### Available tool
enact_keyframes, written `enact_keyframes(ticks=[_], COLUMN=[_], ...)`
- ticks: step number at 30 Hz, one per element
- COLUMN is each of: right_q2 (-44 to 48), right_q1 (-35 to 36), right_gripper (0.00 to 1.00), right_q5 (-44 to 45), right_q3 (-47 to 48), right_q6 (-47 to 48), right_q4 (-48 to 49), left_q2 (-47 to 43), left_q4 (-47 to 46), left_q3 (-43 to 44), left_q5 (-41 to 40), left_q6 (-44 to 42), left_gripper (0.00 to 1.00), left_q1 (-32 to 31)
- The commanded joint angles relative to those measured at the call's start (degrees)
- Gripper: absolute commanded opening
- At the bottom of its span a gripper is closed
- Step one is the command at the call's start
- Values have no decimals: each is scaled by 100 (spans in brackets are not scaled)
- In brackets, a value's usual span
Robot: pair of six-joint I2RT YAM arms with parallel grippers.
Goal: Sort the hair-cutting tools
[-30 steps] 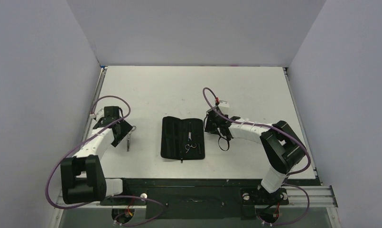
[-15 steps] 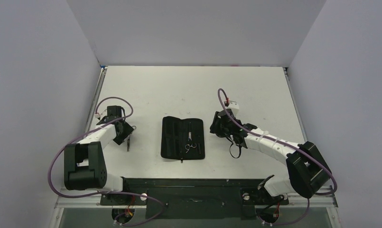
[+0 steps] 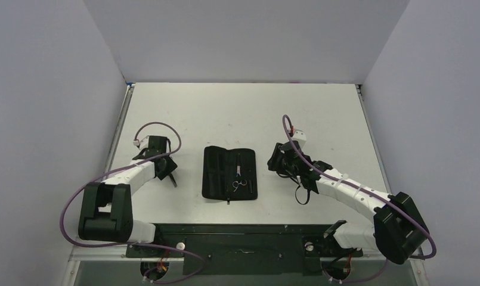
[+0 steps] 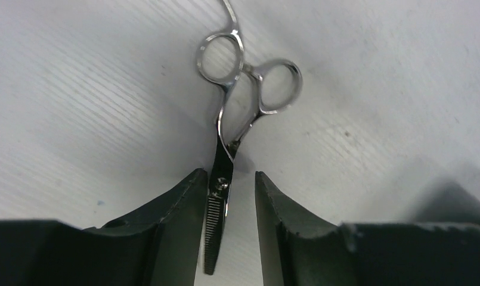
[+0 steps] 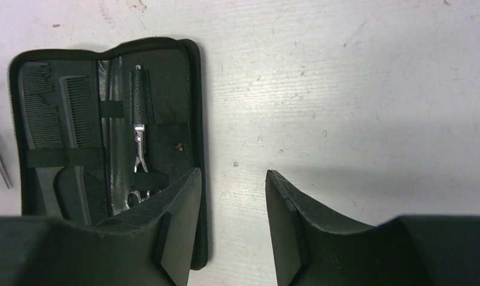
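Note:
A pair of thin silver scissors (image 4: pixel 225 143) lies flat on the white table, finger rings pointing away from my left wrist camera. My left gripper (image 4: pixel 228 174) straddles the toothed blade. One finger touches the blade, and a gap shows on the other side. From above, this gripper (image 3: pixel 167 170) sits left of the open black zip case (image 3: pixel 230 174). The case (image 5: pixel 183 95) holds black combs (image 5: pixel 64 113) under a strap and a second pair of silver scissors (image 5: pixel 139 143). My right gripper (image 5: pixel 232 171) hangs open over bare table just right of the case, holding nothing.
White walls close in the table (image 3: pixel 243 107) at the back and on both sides. A black base rail (image 3: pixel 243 238) runs along the near edge. The right arm (image 3: pixel 344 187) stretches from the near right corner toward the case.
My left gripper has shifted toward the case and its jaws have narrowed round the scissors' blade. The right arm has swung to the right, away from the case.

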State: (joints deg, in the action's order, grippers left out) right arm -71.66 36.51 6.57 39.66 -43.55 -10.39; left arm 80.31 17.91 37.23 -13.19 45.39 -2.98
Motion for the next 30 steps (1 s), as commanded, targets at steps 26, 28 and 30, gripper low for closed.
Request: enact_keyframes(ticks=[26,28,30], right_q2=[696,693,682], right_q1=[55,57,56], right_gripper=[40,40,40], right_q5=[-42,-79,-133], right_q3=[-435,-448,-454], right_q6=[72,89,112], right_q4=[-122,-110,-89], left_q2=[-121,70,354], left_q4=[1258,1250,1233], left_q3=[977,1078,1185], left_q5=[-559,-546,-519], left_q6=[47,29,-2], left_gripper=[52,52,52], left_q1=[-414,-359,-345])
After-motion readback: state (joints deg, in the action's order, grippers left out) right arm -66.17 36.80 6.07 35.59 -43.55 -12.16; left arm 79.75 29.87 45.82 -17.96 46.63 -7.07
